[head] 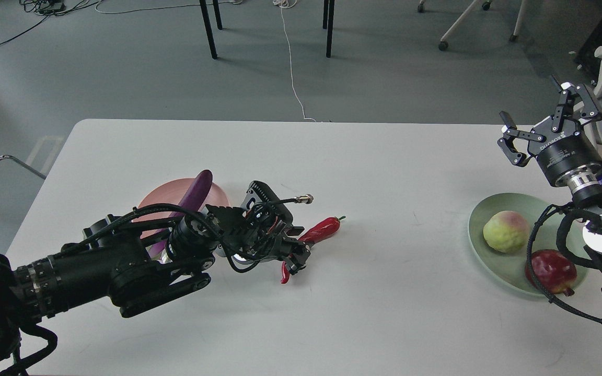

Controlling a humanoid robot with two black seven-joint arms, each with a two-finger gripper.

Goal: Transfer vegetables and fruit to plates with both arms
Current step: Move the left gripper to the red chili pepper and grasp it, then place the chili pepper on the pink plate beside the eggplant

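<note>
Glossy red chili (315, 236) is lying clamped in the left gripper (297, 249)—salmon pink plastic plate (168, 201) comes next; right gripper (544, 124) is hovering spread apart.

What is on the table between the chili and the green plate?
Nothing: in the head view the white table is bare between the chili and the green plate.

Pink plate (217, 192) — half behind arm
</note>
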